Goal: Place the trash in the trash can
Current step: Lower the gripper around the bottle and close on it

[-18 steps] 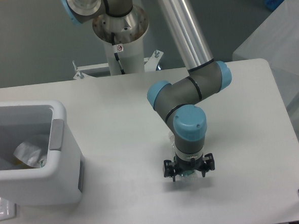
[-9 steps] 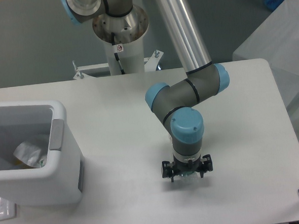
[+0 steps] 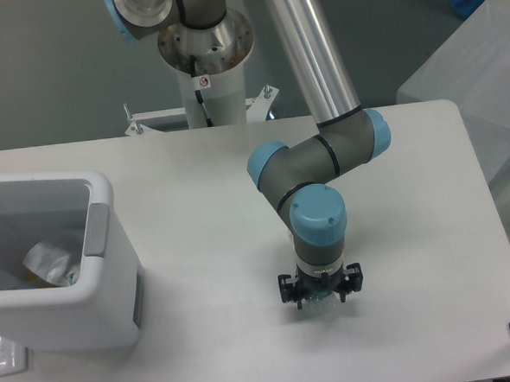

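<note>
Since the earlier frames the arm had shifted slightly left and toward the camera, wrist pointing straight down; the gripper (image 3: 320, 298) hung at the table (image 3: 194, 177) surface. Between and just under the fingers a small clear item with a green tint showed, taken to be the bottle (image 3: 318, 301); most of it was hidden by the wrist and the gripper body. Finger state: cannot tell from this view whether they were clamped on the bottle or only straddling it.

Trash can (image 3: 103, 252) stood well to the left of the fingers, at the table's left edge, opening upward. A crumpled clear wrapper (image 3: 47, 262) already lay inside it, so one item judged done.

Step in hand, as judged: grasp of the second item, bottle not yet lifted off the table.

Next move would call for a firm closure on a small, slippery, light bottle, a straight lift, then a carry leftward high enough to pass the thick rim before release.
</note>
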`<state>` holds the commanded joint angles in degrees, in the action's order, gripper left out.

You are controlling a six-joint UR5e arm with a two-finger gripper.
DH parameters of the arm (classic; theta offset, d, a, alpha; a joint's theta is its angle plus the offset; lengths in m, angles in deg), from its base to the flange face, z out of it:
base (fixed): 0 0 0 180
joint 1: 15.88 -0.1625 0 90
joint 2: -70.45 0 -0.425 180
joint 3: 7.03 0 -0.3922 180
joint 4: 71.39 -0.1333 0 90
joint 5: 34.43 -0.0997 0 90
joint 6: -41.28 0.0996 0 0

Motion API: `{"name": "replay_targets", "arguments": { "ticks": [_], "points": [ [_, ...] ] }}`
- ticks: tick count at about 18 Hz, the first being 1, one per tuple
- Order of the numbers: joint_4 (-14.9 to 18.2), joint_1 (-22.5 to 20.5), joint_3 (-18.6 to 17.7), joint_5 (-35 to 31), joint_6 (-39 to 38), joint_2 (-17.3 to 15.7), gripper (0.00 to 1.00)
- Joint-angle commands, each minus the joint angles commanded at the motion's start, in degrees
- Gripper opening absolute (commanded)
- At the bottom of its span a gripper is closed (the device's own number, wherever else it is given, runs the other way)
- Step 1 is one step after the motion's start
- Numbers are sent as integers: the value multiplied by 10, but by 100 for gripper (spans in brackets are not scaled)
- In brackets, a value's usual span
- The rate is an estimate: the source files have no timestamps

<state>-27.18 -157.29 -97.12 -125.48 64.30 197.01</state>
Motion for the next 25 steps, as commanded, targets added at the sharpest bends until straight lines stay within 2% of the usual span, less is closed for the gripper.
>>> {"name": "replay_targets", "arguments": {
  "ticks": [3,10,12,18,20,22,25],
  "points": [
    [0,0,2,0,-1,0,63],
    [1,0,3,-1,-2,0,62],
    [1,0,2,-2,-2,0,57],
    [1,0,4,-12,-2,0,56],
    [1,0,15,-10,-4,-6,57],
    [2,1,47,3,-23,-18,57],
    [2,-1,91,66,-71,-38,57]
  ]
}}
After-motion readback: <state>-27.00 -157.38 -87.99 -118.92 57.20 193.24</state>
